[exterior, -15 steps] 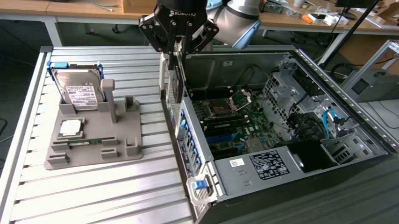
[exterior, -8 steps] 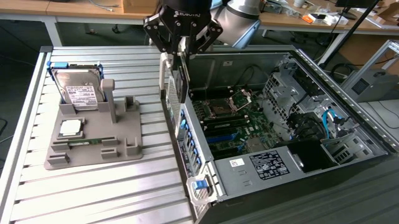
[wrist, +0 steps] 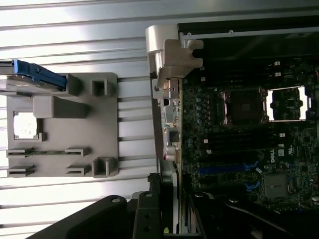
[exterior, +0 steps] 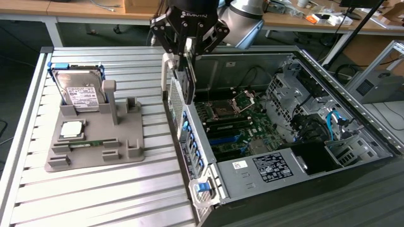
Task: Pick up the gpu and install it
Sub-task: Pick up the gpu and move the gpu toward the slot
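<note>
So, which way is the gpu (exterior: 183, 87) pointing?
> It's a thin dark slab seen edge-on. The long axis runs near-vertical in the exterior view, with the lower end slightly toward the exterior view's right.

Okay, and relative to the hand (exterior: 184, 59)?
> Straight below it, upper centre of the frame. The hand is pinching the card's upper part between its fingers and the rest hangs free. In the wrist view the card edge sits between the finger bases.

And where over the case (exterior: 353, 118)?
> Over the port wall (exterior: 189, 142) on the exterior view's left, near its far corner. The lower end is about at rim level. Can't tell whether it touches the wall.

How much room?
> On the exterior view's right the case is open-topped. The motherboard (exterior: 233, 123) is exposed, and the blue slots (exterior: 224, 140) are mid-frame, well apart from the card.
> On the exterior view's left there's a strip of bare slatted worktop (exterior: 94, 198), then the grey fixture (exterior: 94, 151), also well apart. A hard drive (exterior: 79, 92) stands upright in the fixture at upper left.
> Nearest edges are the port wall and the case's far wall beside the hand.
</note>
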